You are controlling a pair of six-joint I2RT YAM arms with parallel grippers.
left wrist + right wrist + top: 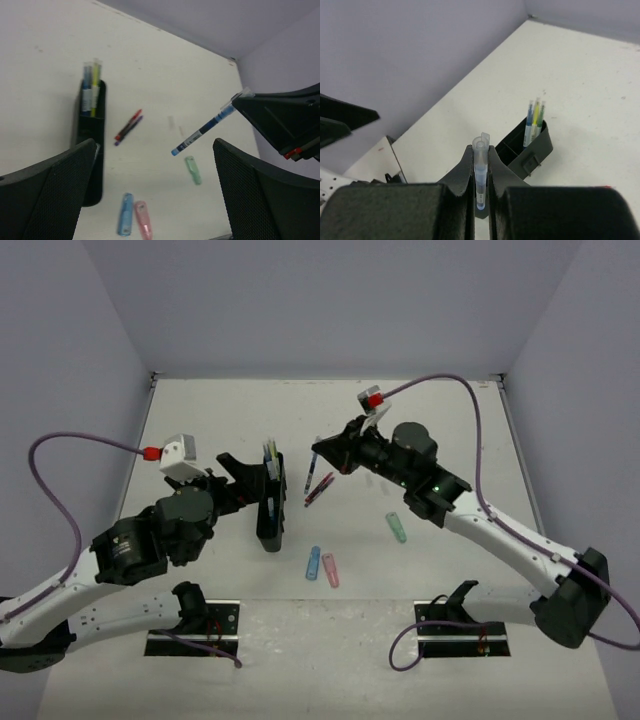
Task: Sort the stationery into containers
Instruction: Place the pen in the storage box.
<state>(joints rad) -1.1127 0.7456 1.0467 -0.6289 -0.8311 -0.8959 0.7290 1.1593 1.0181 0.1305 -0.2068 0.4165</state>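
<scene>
The right claw (pixel 322 453) pinches a blue pen (pixel 311 470) in the air just right of the black organiser (pixel 272 515). The left claw (pixel 243 483), spread wide and holding nothing, sits just left of it.

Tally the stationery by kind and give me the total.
Thin pens: 7 (four in the organiser, blue pen in the right gripper, red pen and purple pen on the table)
Short chunky pieces: 3 (blue piece, pink piece, green piece)
Total: 10
</scene>
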